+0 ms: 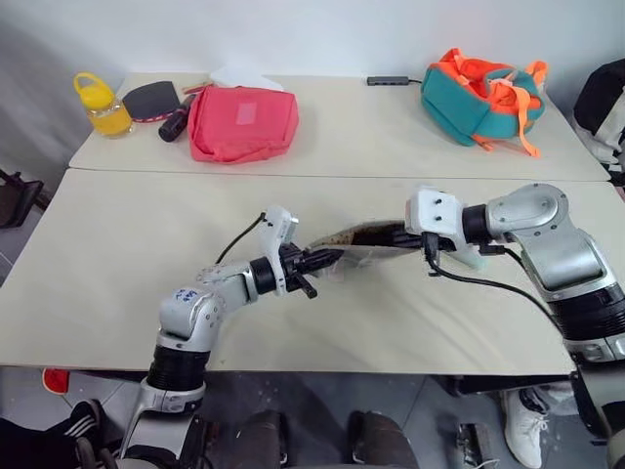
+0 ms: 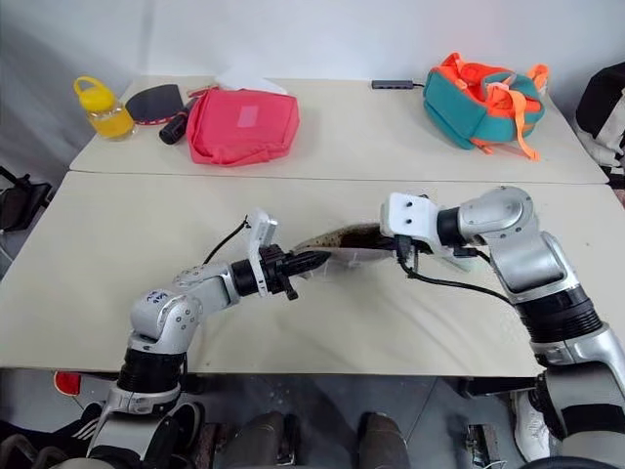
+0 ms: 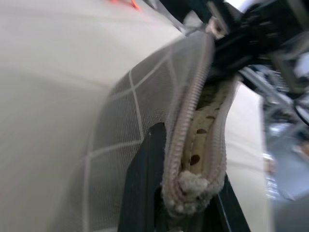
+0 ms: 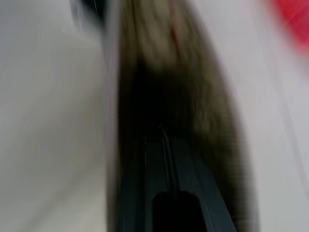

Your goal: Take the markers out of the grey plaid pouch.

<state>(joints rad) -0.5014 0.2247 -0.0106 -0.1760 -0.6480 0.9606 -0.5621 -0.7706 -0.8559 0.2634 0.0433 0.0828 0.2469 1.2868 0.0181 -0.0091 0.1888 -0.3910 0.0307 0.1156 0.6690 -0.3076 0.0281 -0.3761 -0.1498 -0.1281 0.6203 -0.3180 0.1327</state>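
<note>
Grey plaid pouch (image 1: 356, 239): one, held up off the near surface (image 1: 117, 283) between the two hands, its zipper edge open along the top and a spotted lining showing inside. Markers: none can be made out; a faint reddish streak inside the pouch in the right wrist view is too blurred to identify.

Left hand (image 1: 327, 260): one, its black fingers (image 3: 145, 183) closed on the pouch's near end, gripping the fabric just beside the end of the zipper. The left forearm reaches across from the robot's left, roughly level, pointing toward the right arm.

Right hand (image 2: 376, 234): one, its fingers together and pushed into the mouth of the pouch at the opposite end; whether they pinch anything inside cannot be told. The right forearm comes in from the robot's right with the elbow bent, the wrist angled downward and toward the left hand.

Far surface (image 1: 342, 127), butted against the near one: one pink-red bag (image 1: 241, 122); one teal and orange backpack (image 1: 483, 98) well apart from it; one yellow bottle (image 1: 101, 105); one paddle (image 1: 151, 100) with a dark face; one dark cylinder (image 1: 174, 124) lying between the paddle and the pink-red bag; one slim dark bar (image 1: 394, 81) with a cord near the back edge.
</note>
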